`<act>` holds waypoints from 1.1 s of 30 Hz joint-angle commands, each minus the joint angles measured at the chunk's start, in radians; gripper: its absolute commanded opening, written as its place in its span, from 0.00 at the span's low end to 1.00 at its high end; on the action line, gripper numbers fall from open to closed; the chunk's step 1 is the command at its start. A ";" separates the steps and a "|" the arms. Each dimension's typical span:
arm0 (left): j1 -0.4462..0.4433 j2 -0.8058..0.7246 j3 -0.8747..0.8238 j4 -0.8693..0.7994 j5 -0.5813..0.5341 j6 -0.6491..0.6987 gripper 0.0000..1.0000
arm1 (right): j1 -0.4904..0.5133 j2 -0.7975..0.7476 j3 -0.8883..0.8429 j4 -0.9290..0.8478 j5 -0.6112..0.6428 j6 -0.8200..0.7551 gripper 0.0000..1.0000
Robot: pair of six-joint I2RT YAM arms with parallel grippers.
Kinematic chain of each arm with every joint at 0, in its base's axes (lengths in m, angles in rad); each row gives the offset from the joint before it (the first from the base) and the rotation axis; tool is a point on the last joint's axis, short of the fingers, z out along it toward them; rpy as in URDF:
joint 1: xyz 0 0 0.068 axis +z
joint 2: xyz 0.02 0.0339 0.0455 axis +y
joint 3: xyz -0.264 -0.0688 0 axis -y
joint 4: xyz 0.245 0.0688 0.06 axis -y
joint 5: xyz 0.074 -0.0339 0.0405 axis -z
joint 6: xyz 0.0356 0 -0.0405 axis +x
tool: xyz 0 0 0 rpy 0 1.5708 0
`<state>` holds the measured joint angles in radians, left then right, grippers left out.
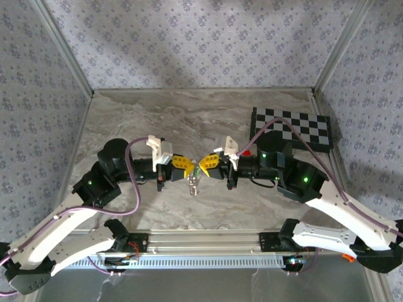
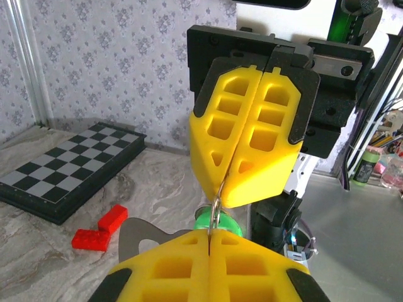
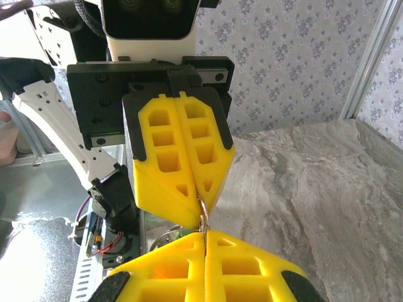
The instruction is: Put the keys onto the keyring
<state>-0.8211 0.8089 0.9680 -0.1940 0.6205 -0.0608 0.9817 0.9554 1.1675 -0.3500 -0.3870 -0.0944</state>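
Pinching the keyring (image 2: 216, 204) from opposite sides, left fingers (image 1: 181, 163) and right fingers (image 1: 208, 162) nearly touch.

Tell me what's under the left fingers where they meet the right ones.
The thin keyring runs between both shut finger pairs. Beneath it show a green key and a grey flat metal piece; the left fingers cover their lower parts.

Both arms extend inward from their bases, elbows bent outward, wrists level above the table. The left gripper (image 1: 183, 163) and the right gripper (image 1: 206, 165) face each other tip to tip, almost in contact. On each gripper the yellow fingers (image 3: 170, 163) are pressed together, jaws fully closed.
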 commanded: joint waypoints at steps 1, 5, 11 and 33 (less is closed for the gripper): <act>-0.007 0.021 0.075 -0.069 0.021 0.066 0.00 | 0.020 0.016 0.032 -0.029 -0.004 -0.011 0.00; -0.008 0.049 0.117 -0.141 0.031 0.105 0.00 | 0.027 0.021 0.058 -0.055 0.012 -0.030 0.00; -0.008 0.067 0.138 -0.163 0.038 0.122 0.00 | 0.032 0.019 0.064 -0.070 0.031 -0.041 0.00; -0.014 0.135 0.207 -0.237 0.048 0.159 0.00 | 0.061 0.018 0.091 -0.181 0.069 -0.111 0.00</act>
<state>-0.8268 0.9306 1.1225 -0.4496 0.6441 0.0723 1.0283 0.9733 1.2304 -0.5117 -0.2981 -0.1825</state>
